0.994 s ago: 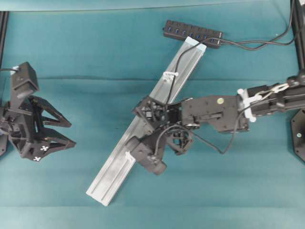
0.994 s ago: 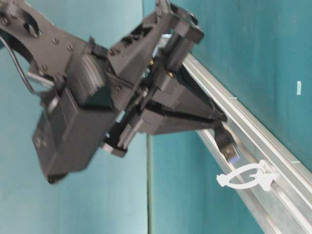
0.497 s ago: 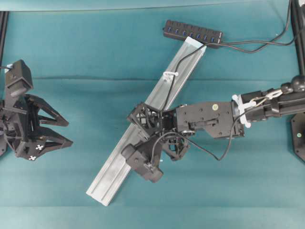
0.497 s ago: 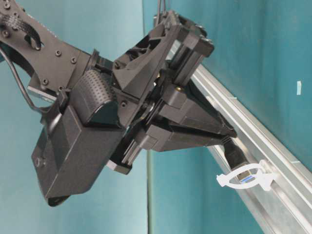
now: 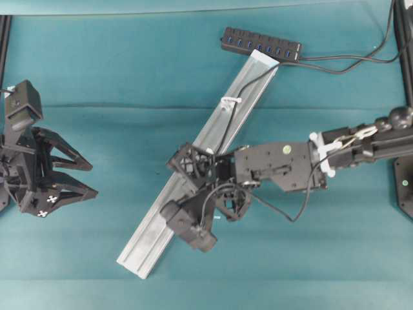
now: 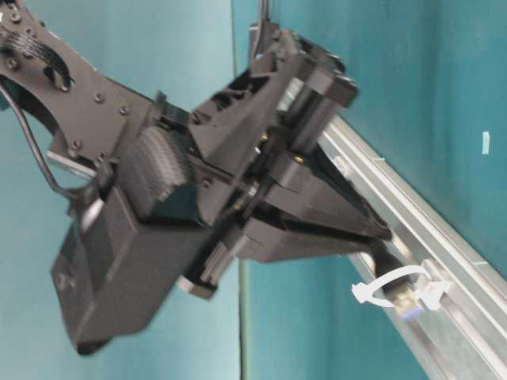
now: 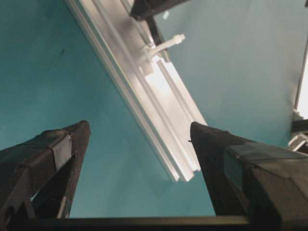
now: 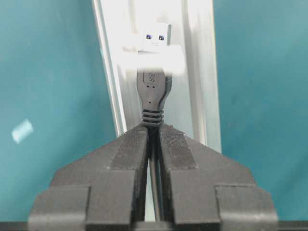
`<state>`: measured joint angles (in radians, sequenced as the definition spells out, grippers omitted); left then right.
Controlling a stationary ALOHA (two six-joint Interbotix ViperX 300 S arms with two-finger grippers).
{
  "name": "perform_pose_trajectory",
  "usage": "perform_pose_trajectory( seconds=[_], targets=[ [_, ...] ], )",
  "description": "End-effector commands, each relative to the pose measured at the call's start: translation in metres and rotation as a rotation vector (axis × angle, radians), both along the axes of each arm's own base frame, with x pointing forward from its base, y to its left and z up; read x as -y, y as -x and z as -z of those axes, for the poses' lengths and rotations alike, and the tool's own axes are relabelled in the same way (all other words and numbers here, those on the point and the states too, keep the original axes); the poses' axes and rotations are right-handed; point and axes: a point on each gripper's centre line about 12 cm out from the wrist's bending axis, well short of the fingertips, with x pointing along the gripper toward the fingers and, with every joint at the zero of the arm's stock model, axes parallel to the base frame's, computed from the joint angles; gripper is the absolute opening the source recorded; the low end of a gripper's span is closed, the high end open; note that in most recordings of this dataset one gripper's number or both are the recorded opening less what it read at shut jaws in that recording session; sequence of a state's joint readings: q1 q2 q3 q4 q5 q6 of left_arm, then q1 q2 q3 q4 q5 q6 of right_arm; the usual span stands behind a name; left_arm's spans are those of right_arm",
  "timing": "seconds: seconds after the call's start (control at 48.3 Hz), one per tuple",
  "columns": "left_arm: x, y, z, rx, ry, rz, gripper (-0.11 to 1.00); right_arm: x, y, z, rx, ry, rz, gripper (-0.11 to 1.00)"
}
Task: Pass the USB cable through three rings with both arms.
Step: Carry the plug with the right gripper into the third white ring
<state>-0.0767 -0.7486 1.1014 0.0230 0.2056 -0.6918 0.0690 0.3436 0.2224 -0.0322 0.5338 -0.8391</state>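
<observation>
A: Entry. Largest item first: the silver rail (image 5: 200, 171) lies on the teal table (image 5: 116, 64), diagonal from upper right to lower left of the overhead view. Position same as a second ago.

B: Arms?

A: The right hand (image 5: 193, 169) sits mid-frame over the rail and is further toward the lower left than a second ago. The left hand (image 5: 87, 175) is parked at the left edge of the overhead view, fingers spread wide, holding nothing, well apart from the rail. No real change there.

B: Grip on the right?

A: Clamped on the USB cable (image 8: 154, 120) just behind the plug; the right wrist view shows both pads pressed against the cord.

B: And the plug?

A: That is the change. A second ago the plug hung short of the near ring (image 6: 400, 289), lower right of the table-level view. Now its metal tip pokes out past the loop, with the ring band lying across the plug body.

B: Other rings?

A: One ring (image 5: 229, 102) in the upper part of the rail already has the cord running through it. A third I cannot pick out; the right arm covers that stretch.

B: Judgement?

A: This ring is being threaded now. Likely next the right hand pushes the plug further through the loop.
</observation>
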Motion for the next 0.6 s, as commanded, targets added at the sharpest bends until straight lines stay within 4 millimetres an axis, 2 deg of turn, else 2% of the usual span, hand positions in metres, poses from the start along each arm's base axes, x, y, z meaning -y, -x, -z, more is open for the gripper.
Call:
perform_pose_trajectory(
  seconds=[0.0,0.331,0.518,0.58],
  targets=[
    [0.001,-0.001,-0.004,0.016,-0.003,0.005,0.91,-0.008,-0.007,-0.003,0.024,-0.006,-0.016,0.06],
    [0.001,-0.005,0.004,0.015,0.003,0.003,0.91,-0.014,-0.019,-0.009,0.063,-0.036,-0.008,0.06],
    [0.003,-0.021,0.001,0.119,0.018,0.004,0.91,-0.013,-0.016,-0.008,0.051,-0.037,-0.004,0.06],
    [0.004,-0.027,0.007,0.123,0.022,0.004,0.91,-0.013,-0.016,-0.008,0.049,-0.037,-0.004,0.06]
  ],
)
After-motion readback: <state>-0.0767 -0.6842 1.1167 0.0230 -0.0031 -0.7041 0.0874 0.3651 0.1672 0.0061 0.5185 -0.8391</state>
